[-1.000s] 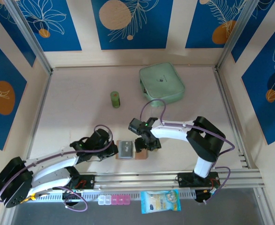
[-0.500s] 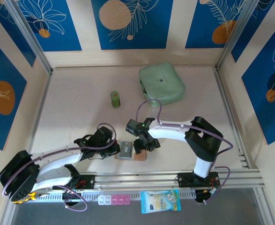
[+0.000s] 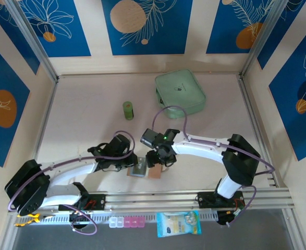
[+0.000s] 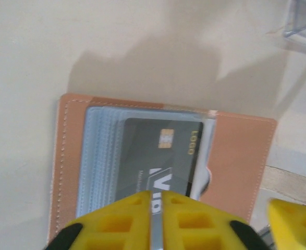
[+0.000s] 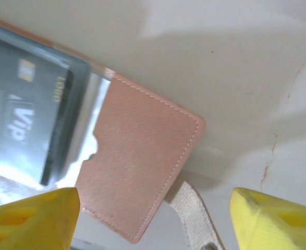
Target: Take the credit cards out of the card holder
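Dk card in card holder reads "Vip" & "LOGO".

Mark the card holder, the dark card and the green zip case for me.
card holder [image 4: 239, 156], left wrist view, on its bare right leather flap.
dark card [image 4: 158, 151], left wrist view, middle of its face.
green zip case [image 3: 180, 92], top view, centre of its lid.

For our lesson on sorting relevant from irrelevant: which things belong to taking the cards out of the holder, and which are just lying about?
Job: card holder, dark card.
Lying about: green case, green cylinder, packet, clear box.
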Controlling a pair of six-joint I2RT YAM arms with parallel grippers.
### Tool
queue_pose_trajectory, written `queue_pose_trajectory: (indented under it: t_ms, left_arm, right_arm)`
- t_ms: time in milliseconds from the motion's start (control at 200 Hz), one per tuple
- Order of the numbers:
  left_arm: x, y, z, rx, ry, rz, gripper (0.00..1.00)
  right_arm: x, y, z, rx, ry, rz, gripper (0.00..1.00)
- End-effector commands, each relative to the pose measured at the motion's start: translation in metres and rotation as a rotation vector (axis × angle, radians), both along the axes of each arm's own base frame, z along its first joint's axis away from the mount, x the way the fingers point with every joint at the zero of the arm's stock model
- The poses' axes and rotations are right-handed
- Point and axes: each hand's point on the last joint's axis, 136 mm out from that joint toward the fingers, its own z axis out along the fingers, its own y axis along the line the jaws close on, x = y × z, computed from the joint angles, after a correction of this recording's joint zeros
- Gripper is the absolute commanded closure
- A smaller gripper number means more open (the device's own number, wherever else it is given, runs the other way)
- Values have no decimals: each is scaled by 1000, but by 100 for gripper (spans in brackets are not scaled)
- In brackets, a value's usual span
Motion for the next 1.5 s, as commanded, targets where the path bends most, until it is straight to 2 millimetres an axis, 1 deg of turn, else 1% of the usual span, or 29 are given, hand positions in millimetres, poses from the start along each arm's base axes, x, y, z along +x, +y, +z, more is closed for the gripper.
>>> queue_pose_trajectory:
  t_ms: [0,195,450,620,760,870,965,1050,1175,1270,1380,1496]
  left_arm:
    - [-6,10,-12,63,26,-7,82]
    - [-13,13,-19,60,50,4,80]
    - [-21,13,-24,20,76,16,80]
    - [-26,11,-22,-1,80,14,80]
    - [-26,8,-16,-25,73,15,80]
    - [-27,7,-14,-33,71,17,81]
    - [-29,7,-15,-38,78,15,81]
    - [-29,5,-13,-51,78,15,81]
    - [-26,2,-6,-59,61,7,82]
    - [-21,5,2,-25,28,0,82]
    - [-16,8,7,14,-4,-16,82]
    - [-13,8,2,49,1,-34,80]
  right_arm:
    - [-5,1,6,58,25,-39,24]
    - [-5,2,13,123,40,-68,24]
    - [-3,15,24,270,69,-117,25]
    - [-1,21,34,356,74,-134,27]
    - [5,14,40,345,45,-164,28]
    - [8,14,48,362,31,-166,29]
    - [8,23,56,404,37,-143,30]
    - [6,35,60,440,63,-123,33]
    - [0,53,57,494,110,-109,38]
    - [-4,63,51,519,135,-108,43]
    - [-7,70,41,540,149,-115,48]
    - [-8,72,30,539,149,-124,52]
